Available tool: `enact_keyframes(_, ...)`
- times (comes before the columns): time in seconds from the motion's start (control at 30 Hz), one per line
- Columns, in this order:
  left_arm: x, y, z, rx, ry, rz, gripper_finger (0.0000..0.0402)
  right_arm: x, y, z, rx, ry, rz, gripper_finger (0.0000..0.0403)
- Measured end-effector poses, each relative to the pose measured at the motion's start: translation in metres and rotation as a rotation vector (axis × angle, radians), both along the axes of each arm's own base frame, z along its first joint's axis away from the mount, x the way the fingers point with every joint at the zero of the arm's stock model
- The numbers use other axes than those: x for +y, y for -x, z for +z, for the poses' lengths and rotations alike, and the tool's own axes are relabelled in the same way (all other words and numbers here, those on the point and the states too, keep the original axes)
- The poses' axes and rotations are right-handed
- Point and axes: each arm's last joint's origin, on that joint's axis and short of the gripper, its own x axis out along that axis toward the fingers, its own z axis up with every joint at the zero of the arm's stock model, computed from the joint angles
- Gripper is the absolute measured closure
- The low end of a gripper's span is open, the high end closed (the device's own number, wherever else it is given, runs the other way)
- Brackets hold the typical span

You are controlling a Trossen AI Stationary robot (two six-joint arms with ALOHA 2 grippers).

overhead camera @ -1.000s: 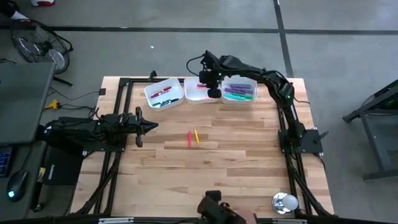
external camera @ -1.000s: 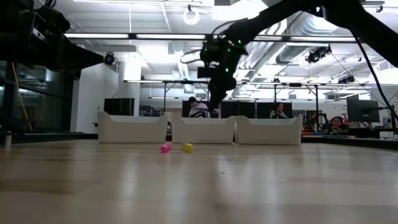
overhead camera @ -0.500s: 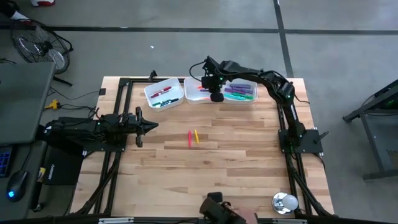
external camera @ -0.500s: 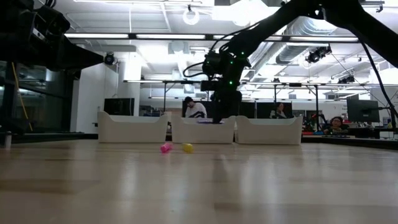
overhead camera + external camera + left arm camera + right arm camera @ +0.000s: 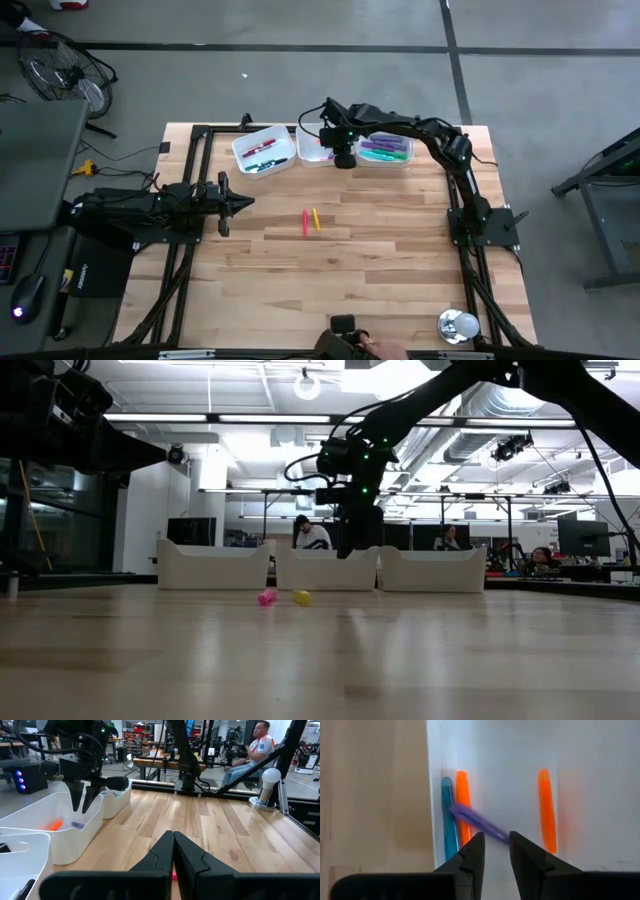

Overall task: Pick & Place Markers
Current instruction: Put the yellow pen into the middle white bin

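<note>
R gripper jaws slightly apart, pointing down; L gripper jaws shut, parked.

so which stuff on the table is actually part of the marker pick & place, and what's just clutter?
Job:
- pink marker and yellow marker loose on the wooden table
- three white rectangular trays with sorted markers
- purple marker lying in the middle tray
- right gripper, open over the middle tray
- left gripper, shut, waiting

Clutter:
- silver dome-shaped object near the table edge
- wire fan on the floor
</note>
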Motion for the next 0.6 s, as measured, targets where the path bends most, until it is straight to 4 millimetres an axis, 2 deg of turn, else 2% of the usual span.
enact_keyframes(0.27, 0.0, 0.0, 0.0, 0.0, 0.0, 0.0, 0.0394, 0.012, -0.005, 0.01, -0.029, -0.02, -0.197, 0.0294)
enact_keyframes(0.6, 0.0, 0.0, 0.0, 0.003, 0.0, 0.0, 0.0394, 0.038, -0.016, 0.049, -0.136, -0.126, -0.756, 0.0251)
